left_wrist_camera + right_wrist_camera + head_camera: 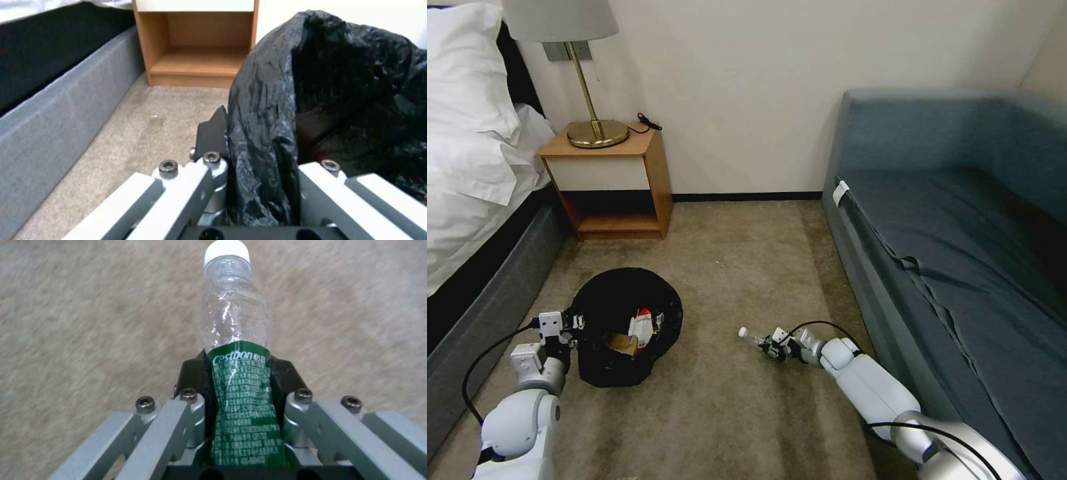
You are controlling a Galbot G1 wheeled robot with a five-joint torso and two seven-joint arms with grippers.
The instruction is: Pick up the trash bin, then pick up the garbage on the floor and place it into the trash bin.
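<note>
- Bin point(627, 327) sits low over the carpet point(727, 280), left tool point(575, 325) clamped on its bagged rim; packet point(642, 325) inside.
- Right tool point(774, 347) grips the bottle point(755, 338) above the carpet, right of the bin.

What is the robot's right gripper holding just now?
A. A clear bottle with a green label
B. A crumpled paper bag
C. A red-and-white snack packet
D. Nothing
A. The right gripper is shut on the bottle, clamped at its green label, white cap pointing away, while the left gripper grips the rim of the bin.
</note>
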